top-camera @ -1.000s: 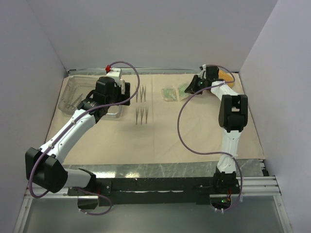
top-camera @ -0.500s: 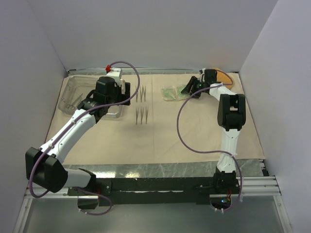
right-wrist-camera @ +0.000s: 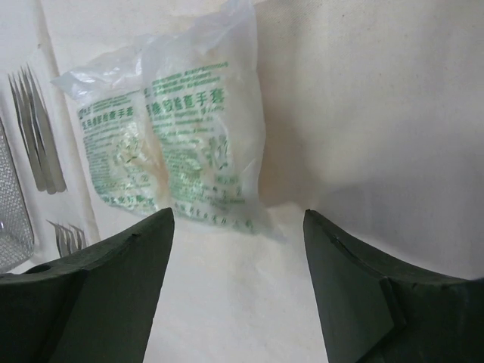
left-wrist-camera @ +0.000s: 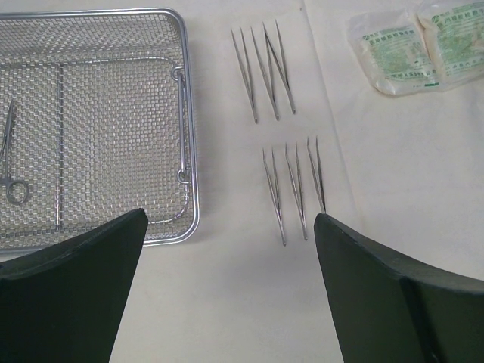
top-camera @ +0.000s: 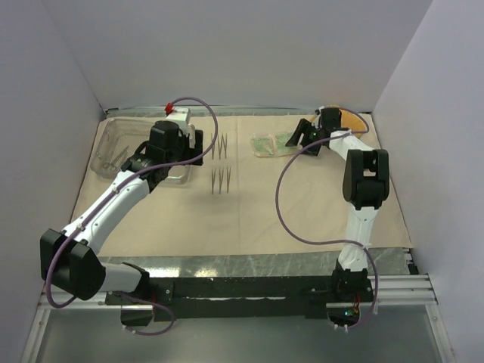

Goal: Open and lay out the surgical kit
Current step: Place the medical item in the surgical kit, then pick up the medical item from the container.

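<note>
Right gripper (right-wrist-camera: 238, 227) jaws apart, holding nothing; two packets (right-wrist-camera: 189, 144) lie side by side on cloth (right-wrist-camera: 363, 113) at its 11 o'clock. Left gripper (left-wrist-camera: 231, 227) wide, empty. Mesh tray (left-wrist-camera: 189, 151) at its 10 o'clock, forceps (left-wrist-camera: 10, 147) inside; two tweezer sets (left-wrist-camera: 265, 72) at 12. Packet print green, unreadable.

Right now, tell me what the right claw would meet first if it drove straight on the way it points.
Most likely the green-white packets, side by side just ahead of the open right claw; if it points steeply down, the beige cloth comes first. Depth is unclear.
</note>
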You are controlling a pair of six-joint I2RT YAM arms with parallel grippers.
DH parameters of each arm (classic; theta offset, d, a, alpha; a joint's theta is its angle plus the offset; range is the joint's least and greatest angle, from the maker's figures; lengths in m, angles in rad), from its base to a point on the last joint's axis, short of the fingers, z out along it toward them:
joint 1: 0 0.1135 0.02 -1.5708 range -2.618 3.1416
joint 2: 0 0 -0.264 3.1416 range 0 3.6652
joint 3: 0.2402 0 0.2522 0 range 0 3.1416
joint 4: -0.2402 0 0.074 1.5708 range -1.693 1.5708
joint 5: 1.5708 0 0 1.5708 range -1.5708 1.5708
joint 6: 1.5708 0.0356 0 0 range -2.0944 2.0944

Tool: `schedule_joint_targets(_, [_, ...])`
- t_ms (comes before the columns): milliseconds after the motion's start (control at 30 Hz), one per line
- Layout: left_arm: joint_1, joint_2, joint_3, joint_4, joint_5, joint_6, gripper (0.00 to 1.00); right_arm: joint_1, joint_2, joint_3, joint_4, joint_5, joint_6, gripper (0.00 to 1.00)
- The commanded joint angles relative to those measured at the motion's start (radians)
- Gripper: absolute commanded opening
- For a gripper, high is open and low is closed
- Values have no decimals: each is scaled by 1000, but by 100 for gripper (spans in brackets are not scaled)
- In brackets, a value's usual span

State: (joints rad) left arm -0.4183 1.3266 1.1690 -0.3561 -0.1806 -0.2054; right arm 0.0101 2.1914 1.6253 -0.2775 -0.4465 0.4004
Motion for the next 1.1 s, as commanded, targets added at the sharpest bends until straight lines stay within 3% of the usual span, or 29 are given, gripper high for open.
schedule_joint_targets(0, [1,-9,-3,34,6,-20,100,-4,-149,-48,37,60,-2,79])
schedule_joint_targets(200, [3,-27,-9,28,-26,-35,99,-6,-231,-156,243,-26,144,85])
schedule_joint_targets(433, [4,-49,-34,34,4,-69,100,-5,-145,-171,621,-207,441,91])
schedule_joint_targets(633, [4,-61,-38,20,-5,-83,100,-6,-16,-124,751,-238,561,100])
schedule_joint_targets(800, [6,-66,-45,9,-10,-97,99,-4,82,-143,906,-268,672,100])
schedule_joint_targets(1067, [6,-81,-60,-1,-19,-109,100,-6,91,-183,932,-271,670,100])
